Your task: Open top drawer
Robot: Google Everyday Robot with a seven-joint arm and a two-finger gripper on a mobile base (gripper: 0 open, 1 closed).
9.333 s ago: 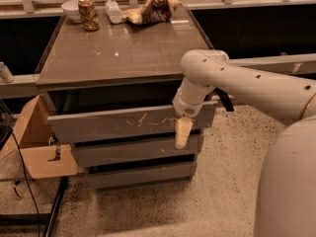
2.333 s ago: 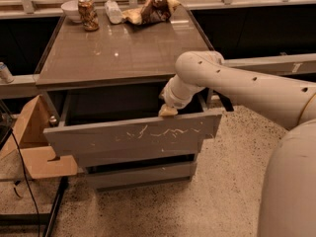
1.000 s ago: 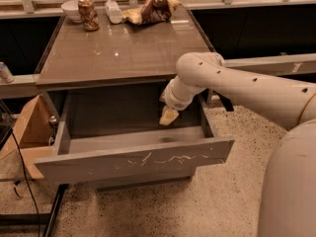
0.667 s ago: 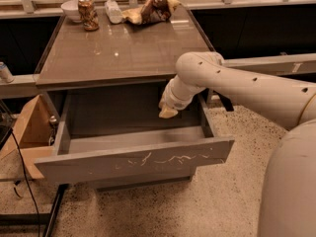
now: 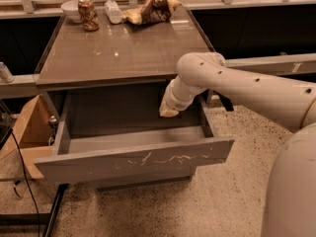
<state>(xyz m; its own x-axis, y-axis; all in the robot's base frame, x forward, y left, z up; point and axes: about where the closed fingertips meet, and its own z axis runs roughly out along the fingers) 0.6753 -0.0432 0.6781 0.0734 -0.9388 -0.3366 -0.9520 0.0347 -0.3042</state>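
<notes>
Top drawer: wide grey-brown, handleless, flat front with white squiggly scratches. It stands pulled well out toward the near side of the grey cabinet, the front panel tilted slightly, its left end a little farther out than its right. Its side walls and inner floor are in plain sight.

Gripper: tan-tipped, on a white cylindrical wrist. It hangs inside the drawer opening at the far right, just under the cabinet's top edge and above the drawer floor. The fingers are pressed together into one wedge, pinching nothing. Whether the tip touches the drawer wall I cannot tell. The cream-white arm reaches in from the right.

The brown glossy surface of the cabinet carries, along its far edge, a white bowl at the left, a rusty-brown can just beside it, a clear plastic bottle lying down, and a crumpled brown-and-tan bag.

An open cardboard box sits on the speckled floor, left of the cabinet.
</notes>
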